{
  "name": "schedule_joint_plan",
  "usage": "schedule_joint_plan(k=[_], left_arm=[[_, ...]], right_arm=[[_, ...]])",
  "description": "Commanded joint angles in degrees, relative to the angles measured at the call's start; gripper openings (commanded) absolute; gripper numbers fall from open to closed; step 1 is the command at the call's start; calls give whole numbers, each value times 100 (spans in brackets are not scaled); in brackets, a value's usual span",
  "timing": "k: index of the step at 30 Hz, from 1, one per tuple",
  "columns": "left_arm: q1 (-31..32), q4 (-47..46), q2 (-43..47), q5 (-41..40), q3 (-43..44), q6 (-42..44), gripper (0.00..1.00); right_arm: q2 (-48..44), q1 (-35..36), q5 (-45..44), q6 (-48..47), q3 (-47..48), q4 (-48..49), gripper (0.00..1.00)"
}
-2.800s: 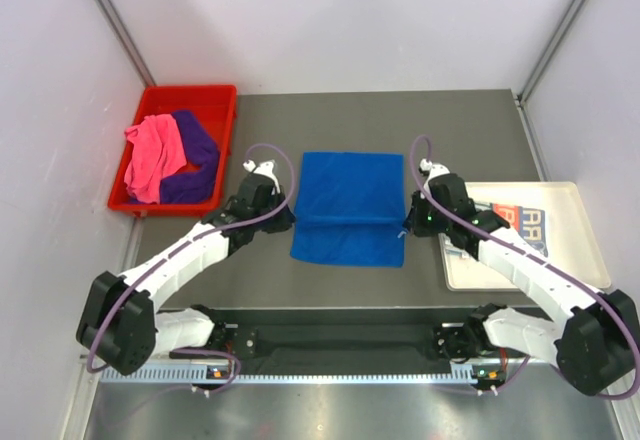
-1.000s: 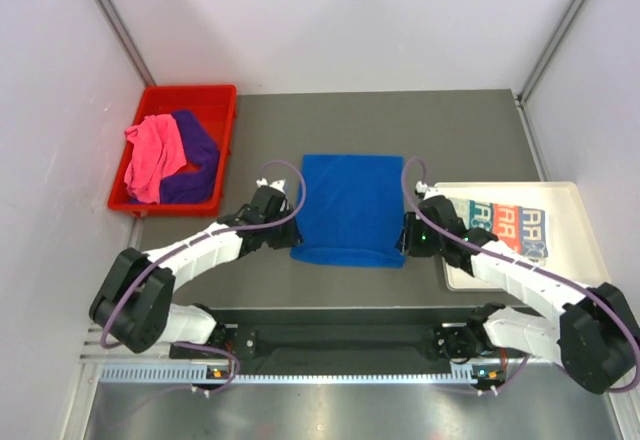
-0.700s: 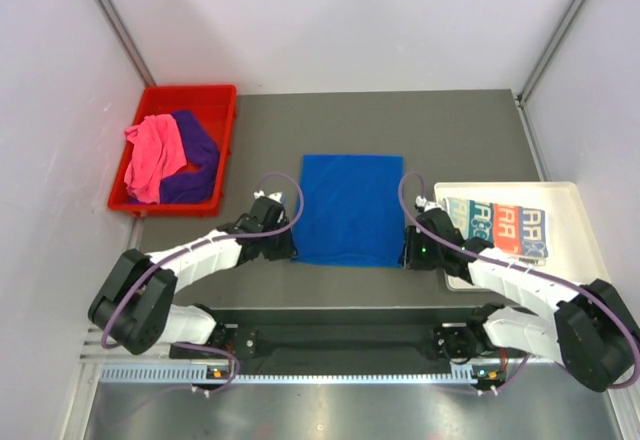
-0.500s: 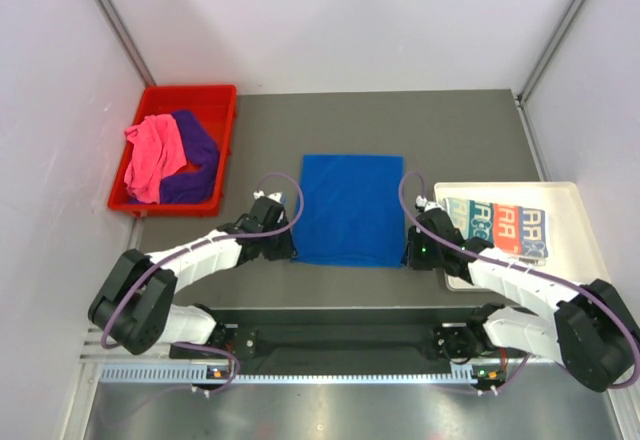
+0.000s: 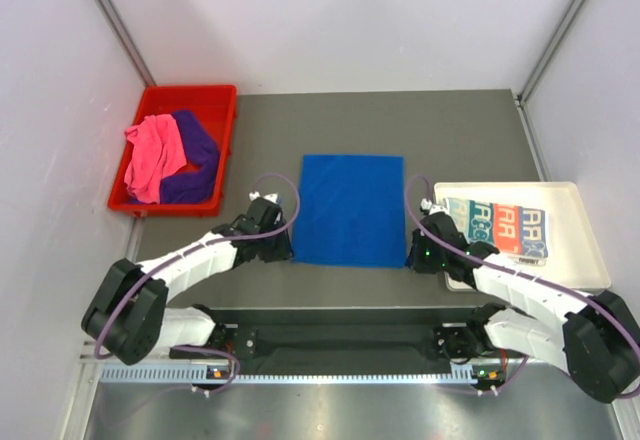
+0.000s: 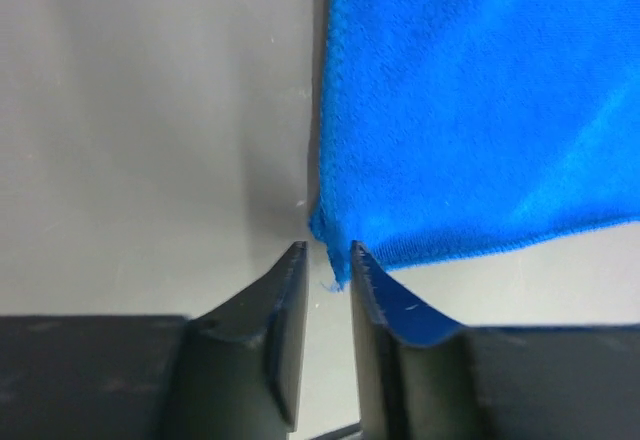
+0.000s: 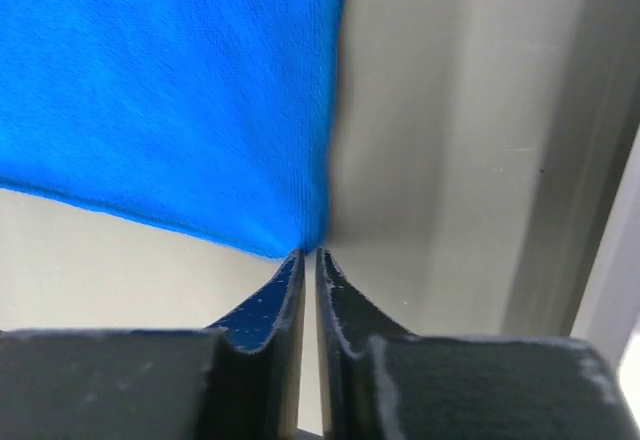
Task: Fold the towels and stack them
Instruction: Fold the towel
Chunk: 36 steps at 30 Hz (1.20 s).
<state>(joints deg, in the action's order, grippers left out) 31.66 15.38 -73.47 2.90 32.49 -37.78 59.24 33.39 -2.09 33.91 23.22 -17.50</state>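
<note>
Royal blue towel (image 5: pixel 350 210) lies spread flat mid-table (image 5: pixel 450 130), between the 2 arms. Left gripper (image 6: pixel 328 260) sits at its near left corner, jaws a narrow gap apart with the corner tip at their mouth; right gripper (image 7: pixel 309 258) sits at the near right corner, jaws pressed all but together, cloth between them not discernible. Pink towel (image 5: pixel 150 155) and purple towel (image 5: pixel 197 145) are bunched in the red bin (image 5: pixel 190 91); the lettered towel (image 5: pixel 500 225) lies folded on the white tray (image 5: pixel 577 200).

Bright, even overhead light w/ soft shadows; top view sharp, wrist views blurry close-up.
</note>
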Motion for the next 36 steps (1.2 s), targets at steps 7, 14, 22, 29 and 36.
schedule_joint_plan(k=[7,14,22,29,36], left_arm=[[16,370,510,-498,1258,236,37],[-72,-796,-744,-2107,2296,622,42],[-1179,-1142,-2890,-873,4288,1306,46],[-1513,-886,-4323,543,5496,2038,48],[-1610,-1195,-4667,1371,5479,1994,48]], right_arm=[[-414,98,-247,-33,875,-246,45],[1579,-560,-661,-657,2929,150,47],[3926,-1272,-583,-1044,4944,-16,46],[5140,-1440,-591,-1378,6202,-342,46],[5563,-1598,-530,-1510,6326,-360,46]])
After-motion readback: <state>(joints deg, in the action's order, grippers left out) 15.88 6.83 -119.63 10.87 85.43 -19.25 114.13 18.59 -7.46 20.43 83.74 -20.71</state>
